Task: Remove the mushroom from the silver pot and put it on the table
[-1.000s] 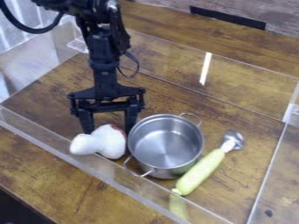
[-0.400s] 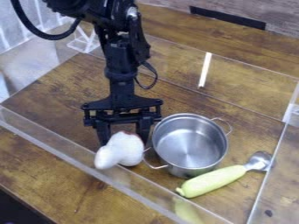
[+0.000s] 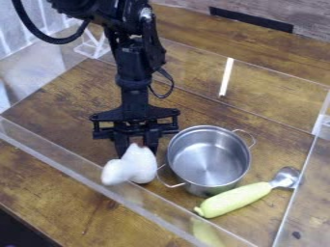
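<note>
The mushroom [image 3: 129, 167], white with a pale stem, lies on the table [image 3: 58, 116] just left of the silver pot [image 3: 210, 159]. The pot stands upright and nothing shows inside it. My gripper [image 3: 133, 141] points straight down right above the mushroom. Its dark fingers [image 3: 103, 135] stand apart on either side of the mushroom's upper end. I cannot see either finger pressing on it.
A yellow-green handled spoon [image 3: 245, 198] lies to the right of the pot near the front. Clear plastic walls [image 3: 77, 183] fence the work area at the front and sides. A white strip [image 3: 226, 77] stands at the back.
Compared with a second ago, the gripper, mushroom, pot and spoon all sit further right, and the spoon lies flatter. Over the last half second the gripper's fingers have closed in on the mushroom, which has shifted slightly.
</note>
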`<state>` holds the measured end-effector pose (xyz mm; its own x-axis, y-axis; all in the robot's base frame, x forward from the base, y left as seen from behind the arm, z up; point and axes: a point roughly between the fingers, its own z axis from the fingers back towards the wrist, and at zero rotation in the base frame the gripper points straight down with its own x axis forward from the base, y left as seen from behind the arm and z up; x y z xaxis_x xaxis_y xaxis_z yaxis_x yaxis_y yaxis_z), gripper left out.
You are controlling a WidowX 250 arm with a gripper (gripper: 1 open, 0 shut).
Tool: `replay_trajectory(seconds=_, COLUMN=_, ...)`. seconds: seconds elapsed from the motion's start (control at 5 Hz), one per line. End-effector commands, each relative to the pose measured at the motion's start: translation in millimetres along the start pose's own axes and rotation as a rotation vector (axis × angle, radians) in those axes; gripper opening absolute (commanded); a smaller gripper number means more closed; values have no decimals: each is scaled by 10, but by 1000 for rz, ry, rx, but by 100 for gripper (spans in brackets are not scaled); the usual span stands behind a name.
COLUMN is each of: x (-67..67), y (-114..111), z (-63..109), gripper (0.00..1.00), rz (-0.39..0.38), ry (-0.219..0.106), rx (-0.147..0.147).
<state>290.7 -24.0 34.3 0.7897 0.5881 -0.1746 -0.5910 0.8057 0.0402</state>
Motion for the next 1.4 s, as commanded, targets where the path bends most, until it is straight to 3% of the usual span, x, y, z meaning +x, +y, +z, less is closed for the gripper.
replay_trajectory(seconds=0.0, x=-16, y=-50, z=316, gripper=0, rz=38, ry=-59, rx=-60)
replay_trajectory(seconds=0.2, x=30, y=-50, z=589, gripper=0, rz=13, ry=-63, rx=-74)
replay_trajectory(seconds=0.4, x=33, y=126, z=837, gripper=0, rz=23, ry=-74, rx=-104)
replay_trajectory(seconds=0.6, x=109, y=307, z=803, gripper=0, rz=91, ry=-78, rx=-119)
replay_trajectory(seconds=0.8, x=119, y=351, z=728, gripper=0, rz=175, ry=-74, rx=-135)
replay_trajectory(seconds=1.0, x=57, y=369, z=591, gripper=100, rz=198, ry=-80, rx=-144)
replay_trajectory(seconds=1.2, x=30, y=381, z=479, gripper=100, rz=217, ry=-82, rx=-153)
